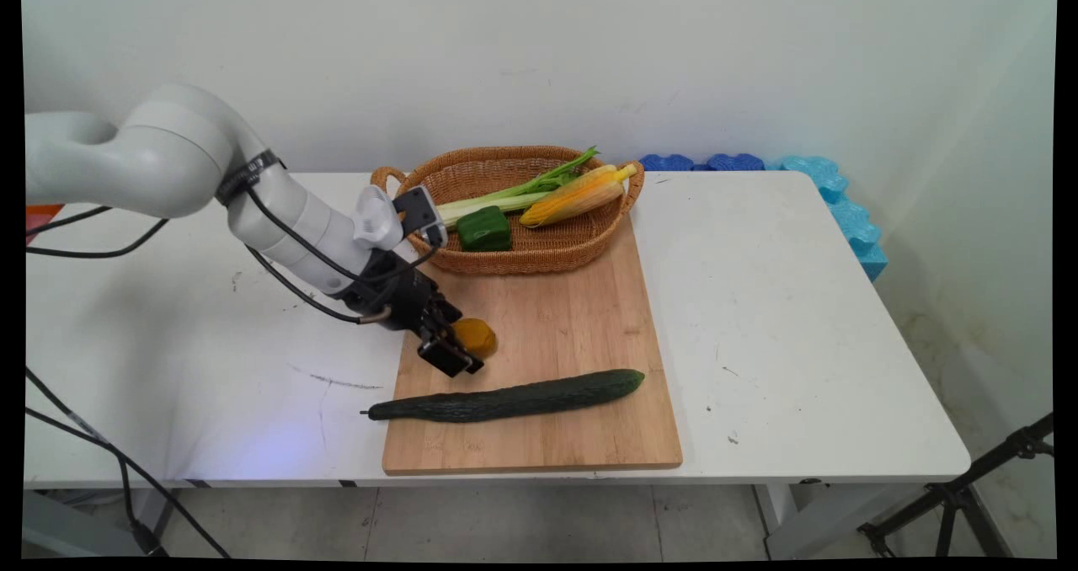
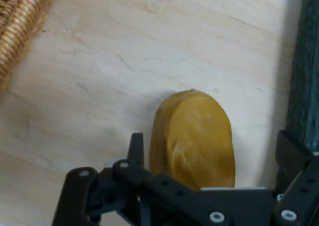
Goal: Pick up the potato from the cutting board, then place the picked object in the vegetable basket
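The tool (image 1: 461, 345) is low over the left part of the board (image 1: 547, 335), its fingers spread on either side of a potato (image 1: 476, 336) without closing on it. In the hand view the potato (image 2: 193, 138) lies flat on the wood between the two fingers (image 2: 135, 148), one at its left and the other at the right edge of the picture, with a gap on each side.

A cucumber (image 1: 509, 397) lies lengthwise across the board's near half, just beside the tool; its stem end pokes past the board's left edge over the desk (image 1: 800, 327). In the hand view the cucumber (image 2: 303, 71) shows as a dark green strip along the right edge.

At the board's far end a basket (image 1: 547, 255) holds a green pepper (image 1: 483, 228), a corn cob (image 1: 577, 195) and celery (image 1: 518, 192). The basket's rim (image 2: 20, 21) shows in the hand view's upper left corner. Blue foam pieces (image 1: 829, 196) lie along the wall past the desk's far right corner.
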Robot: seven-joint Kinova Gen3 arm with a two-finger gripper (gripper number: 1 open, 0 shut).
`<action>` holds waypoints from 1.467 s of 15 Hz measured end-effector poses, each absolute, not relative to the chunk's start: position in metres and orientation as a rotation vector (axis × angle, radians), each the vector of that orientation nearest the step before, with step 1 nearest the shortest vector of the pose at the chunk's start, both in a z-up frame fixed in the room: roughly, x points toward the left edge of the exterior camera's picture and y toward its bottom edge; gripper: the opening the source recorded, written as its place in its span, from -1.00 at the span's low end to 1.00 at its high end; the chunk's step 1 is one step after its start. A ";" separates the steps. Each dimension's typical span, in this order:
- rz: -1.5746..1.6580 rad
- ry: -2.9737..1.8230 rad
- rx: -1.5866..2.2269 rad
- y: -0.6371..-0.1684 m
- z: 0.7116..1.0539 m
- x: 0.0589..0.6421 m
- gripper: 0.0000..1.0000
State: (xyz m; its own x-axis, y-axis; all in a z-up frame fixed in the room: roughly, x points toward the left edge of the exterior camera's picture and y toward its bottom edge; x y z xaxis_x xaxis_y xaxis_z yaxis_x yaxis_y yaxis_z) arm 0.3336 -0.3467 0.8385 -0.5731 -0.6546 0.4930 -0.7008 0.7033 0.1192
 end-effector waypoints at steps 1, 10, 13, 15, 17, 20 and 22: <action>0.121 -2.403 1.037 -0.348 0.836 0.332 1.00; 0.143 -2.435 1.009 -0.350 0.835 0.327 -1.00; 0.162 -2.445 0.972 -0.349 0.855 0.325 -1.00; 0.173 -2.451 0.944 -0.347 0.876 0.324 -1.00; 0.184 -2.455 0.923 -0.347 0.898 0.322 -1.00; 0.222 -2.454 0.904 -0.354 0.939 0.323 -1.00; 0.262 -2.446 0.905 -0.367 0.963 0.327 -1.00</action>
State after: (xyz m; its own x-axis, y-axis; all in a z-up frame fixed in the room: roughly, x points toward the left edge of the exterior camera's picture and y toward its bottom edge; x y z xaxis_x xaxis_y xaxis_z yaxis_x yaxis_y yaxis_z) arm 0.3265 -0.3666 0.9633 -0.6453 -0.5517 0.5285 -0.6512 0.7589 -0.0028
